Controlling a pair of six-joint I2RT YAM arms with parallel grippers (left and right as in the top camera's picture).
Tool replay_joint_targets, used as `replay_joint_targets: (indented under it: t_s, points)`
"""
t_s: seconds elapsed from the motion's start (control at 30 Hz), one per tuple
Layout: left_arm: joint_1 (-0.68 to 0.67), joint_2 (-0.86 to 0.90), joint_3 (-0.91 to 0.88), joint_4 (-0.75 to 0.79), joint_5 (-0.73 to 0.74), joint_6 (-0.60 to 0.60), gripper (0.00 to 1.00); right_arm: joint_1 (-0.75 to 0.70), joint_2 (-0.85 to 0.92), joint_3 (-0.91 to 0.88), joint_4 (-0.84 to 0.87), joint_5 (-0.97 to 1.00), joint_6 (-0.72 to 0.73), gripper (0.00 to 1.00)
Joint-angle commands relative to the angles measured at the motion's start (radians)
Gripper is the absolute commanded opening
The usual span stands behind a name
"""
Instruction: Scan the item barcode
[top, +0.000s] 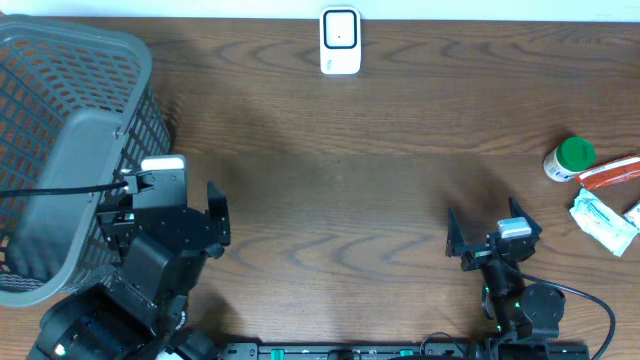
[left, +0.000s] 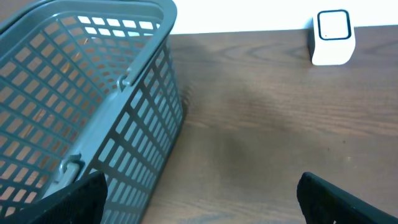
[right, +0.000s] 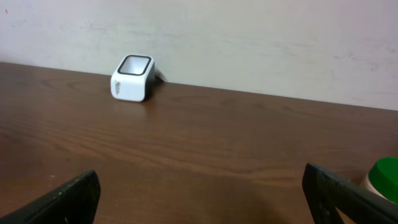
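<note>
Dark brown wood-grain desk (top: 350, 170), matte. Left end effector (left: 199, 200): jaws fully spread, nothing held, parked beside the grey plastic lattice basket (top: 80, 35), which stands on the desk. Right end effector (top: 490, 238): also wide open and empty, low over bare wood. Small white boxy scanner with a dark rounded-square window (top: 340, 40) sits at the far edge, centre. Items sit at the right edge, well apart from both arms: white round bottle with green cap (top: 568, 160), red-and-white tube (top: 612, 172), crinkly white-teal sachets (top: 603, 222).
</note>
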Motion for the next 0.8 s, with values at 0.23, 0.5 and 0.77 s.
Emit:
replay_joint_targets:
  t_s: [0.23, 0.5, 0.77]
  points:
    - [0.093, -0.040, -0.113, 0.195, -0.008, 0.018, 0.98, 0.010, -0.006, -0.002, -0.005, 0.002, 0.012, 0.99]
    - [0.253, -0.208, -0.428, 0.543, 0.123, 0.048, 0.98, 0.010, -0.006, -0.002, -0.005, 0.002, 0.012, 0.99]
    - [0.388, -0.413, -0.716, 0.755, 0.261, 0.093, 0.98, 0.010, -0.006, -0.002, -0.005, 0.002, 0.012, 0.99]
